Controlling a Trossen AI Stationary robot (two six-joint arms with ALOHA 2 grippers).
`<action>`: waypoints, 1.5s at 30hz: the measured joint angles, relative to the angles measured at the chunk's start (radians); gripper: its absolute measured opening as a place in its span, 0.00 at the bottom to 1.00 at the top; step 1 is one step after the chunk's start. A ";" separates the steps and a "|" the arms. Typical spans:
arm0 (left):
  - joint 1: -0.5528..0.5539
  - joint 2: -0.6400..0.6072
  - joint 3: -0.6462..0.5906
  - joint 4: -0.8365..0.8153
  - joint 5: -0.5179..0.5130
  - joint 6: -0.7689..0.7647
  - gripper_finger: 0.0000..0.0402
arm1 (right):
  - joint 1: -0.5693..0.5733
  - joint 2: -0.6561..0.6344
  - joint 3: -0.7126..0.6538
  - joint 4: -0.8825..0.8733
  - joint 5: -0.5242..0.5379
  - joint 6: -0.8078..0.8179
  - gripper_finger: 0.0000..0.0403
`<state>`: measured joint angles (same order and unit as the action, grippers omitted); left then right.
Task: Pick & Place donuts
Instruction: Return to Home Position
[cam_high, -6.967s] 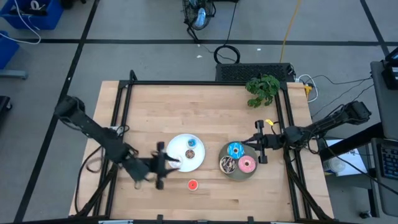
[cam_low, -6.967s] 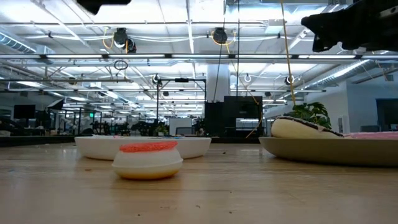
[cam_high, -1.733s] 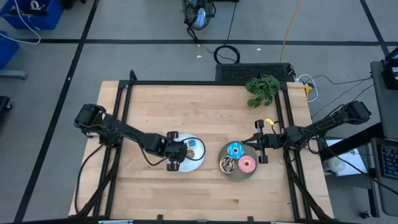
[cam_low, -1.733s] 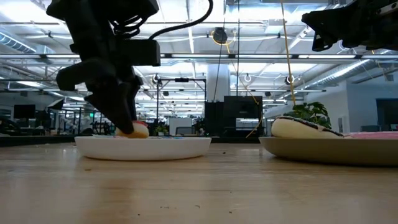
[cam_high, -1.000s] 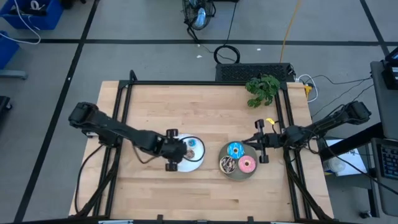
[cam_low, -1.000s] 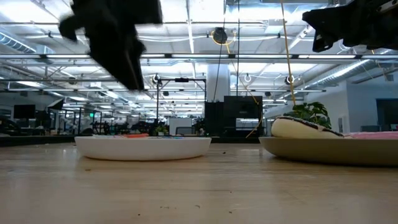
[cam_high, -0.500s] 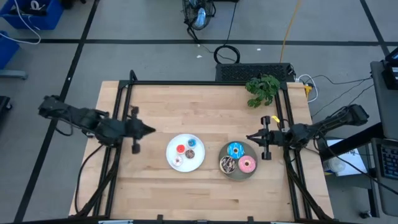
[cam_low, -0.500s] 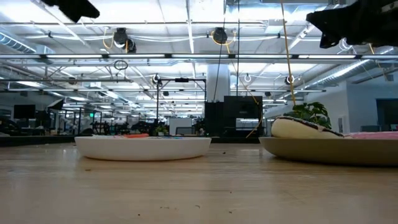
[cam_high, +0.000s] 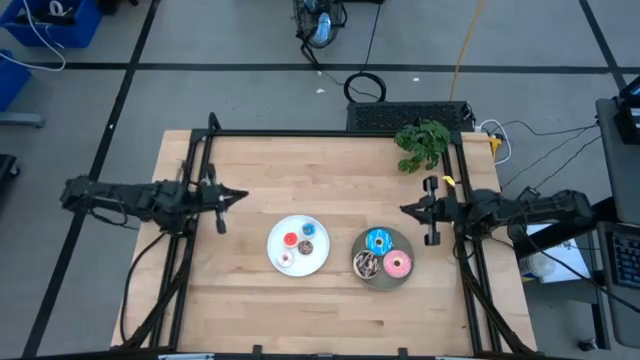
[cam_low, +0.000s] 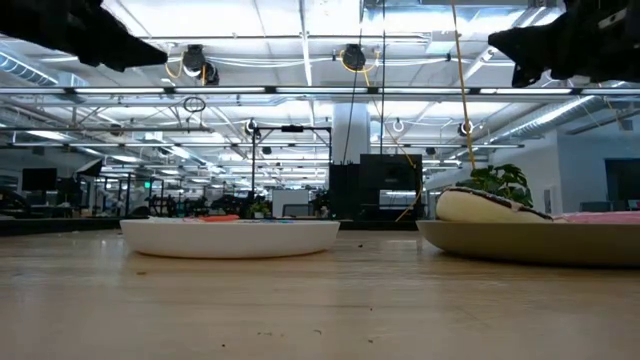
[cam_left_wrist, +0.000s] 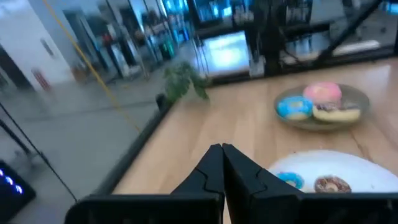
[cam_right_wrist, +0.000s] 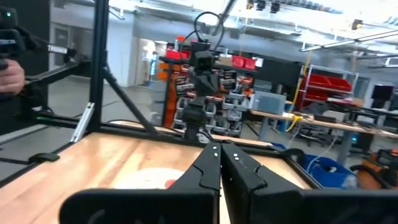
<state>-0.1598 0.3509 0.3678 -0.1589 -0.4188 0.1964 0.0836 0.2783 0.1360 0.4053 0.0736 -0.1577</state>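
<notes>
Four tiny donuts lie flat on the white plate (cam_high: 275, 232): red (cam_high: 291, 240), blue (cam_high: 308, 229), brown (cam_high: 307, 247) and a pale one (cam_high: 286, 259). The grey plate (cam_high: 405, 243) holds the larger blue (cam_high: 378, 241), pink (cam_high: 397, 265) and dark sprinkled (cam_high: 367, 263) donuts. My left gripper (cam_high: 235, 196) is shut and empty, raised above the table left of the white plate. My right gripper (cam_high: 403, 209) is also shut and empty, hovering just beyond the grey plate's far right side. The left wrist view shows both plates (cam_left_wrist: 323, 165) (cam_left_wrist: 298, 121) past the shut fingers.
A green plant sprig (cam_high: 422, 143) lies near the far right corner, with a yellow piece (cam_high: 447, 182) beside the right arm. A black frame (cam_high: 200, 160) borders the table. Bare wood lies along the near edge and the far middle.
My left gripper has risen off the white plate's left side and drawn back toward the table's left and far edges, empty. My right gripper has shifted slightly toward the far edge. The red donut has gone from the table onto the white plate; the other donuts and both plates have stayed put.
</notes>
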 joint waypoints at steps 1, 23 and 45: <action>0.001 -0.034 -0.012 0.007 0.000 0.018 0.01 | -0.007 -0.024 0.000 -0.018 0.000 0.000 0.00; 0.077 -0.346 -0.320 0.116 0.079 0.009 0.00 | -0.040 -0.262 -0.116 -0.101 0.025 0.028 0.00; 0.128 -0.279 -0.334 0.152 0.173 -0.053 0.01 | -0.044 -0.246 -0.120 -0.206 0.003 0.152 0.00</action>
<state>-0.0322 0.0720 0.0340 -0.0072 -0.2459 0.1436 0.0399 0.0323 0.0158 0.1991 0.0766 -0.0057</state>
